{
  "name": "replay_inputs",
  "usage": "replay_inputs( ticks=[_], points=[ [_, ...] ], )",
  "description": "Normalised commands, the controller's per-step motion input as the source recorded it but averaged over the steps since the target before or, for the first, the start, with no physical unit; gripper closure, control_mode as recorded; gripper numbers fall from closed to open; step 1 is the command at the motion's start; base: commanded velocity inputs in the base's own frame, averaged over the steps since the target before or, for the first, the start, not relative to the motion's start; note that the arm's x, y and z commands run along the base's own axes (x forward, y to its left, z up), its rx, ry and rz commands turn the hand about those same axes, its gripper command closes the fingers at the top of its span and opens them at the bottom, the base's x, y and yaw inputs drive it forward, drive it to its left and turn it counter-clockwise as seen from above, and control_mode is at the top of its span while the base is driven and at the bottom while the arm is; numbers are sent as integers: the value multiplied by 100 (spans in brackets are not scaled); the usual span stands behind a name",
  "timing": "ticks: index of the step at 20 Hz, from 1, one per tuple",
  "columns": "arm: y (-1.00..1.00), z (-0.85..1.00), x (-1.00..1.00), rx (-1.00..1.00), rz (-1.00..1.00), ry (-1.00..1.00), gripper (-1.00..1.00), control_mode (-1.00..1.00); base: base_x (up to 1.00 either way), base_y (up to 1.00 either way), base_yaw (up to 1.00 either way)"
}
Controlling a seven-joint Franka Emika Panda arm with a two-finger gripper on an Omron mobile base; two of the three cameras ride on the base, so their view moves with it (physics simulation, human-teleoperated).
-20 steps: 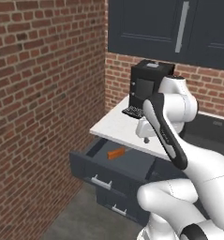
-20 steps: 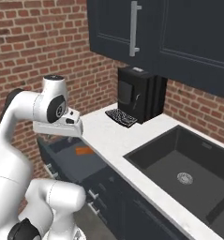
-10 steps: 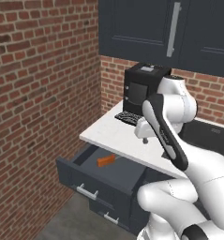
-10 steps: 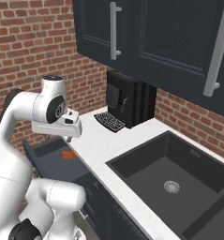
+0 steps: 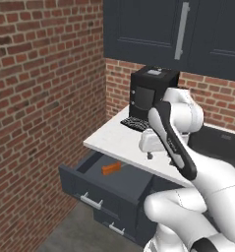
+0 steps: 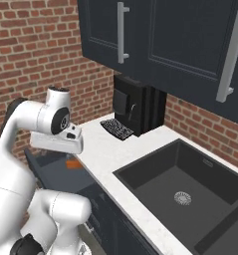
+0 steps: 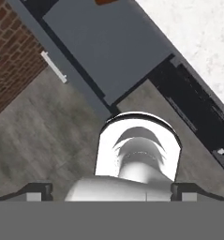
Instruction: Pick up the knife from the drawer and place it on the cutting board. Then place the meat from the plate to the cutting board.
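The whole scene is shifting in both base views, so the base is driving, not the things; the drawer (image 5: 106, 184) is standing open, with the knife (image 5: 111, 169) lying orange inside it; the gripper (image 5: 149, 155) is hanging over the counter (image 5: 121, 140) edge, jaws spread wide and empty; reaching down for the knife likely comes next.

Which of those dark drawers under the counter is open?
The top drawer, directly beneath the white counter by the brick wall. It is pulled out with an orange-handled knife inside; the drawer below it sits shut.
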Motion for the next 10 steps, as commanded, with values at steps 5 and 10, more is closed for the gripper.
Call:
replay_inputs(
  ticks=[5,10],
  points=[
    [63,-100,7,3,0,32,-100,-100,0,0,0],
    [56,-96,28,3,1,11,-100,-100,0,0,0]
  ],
)
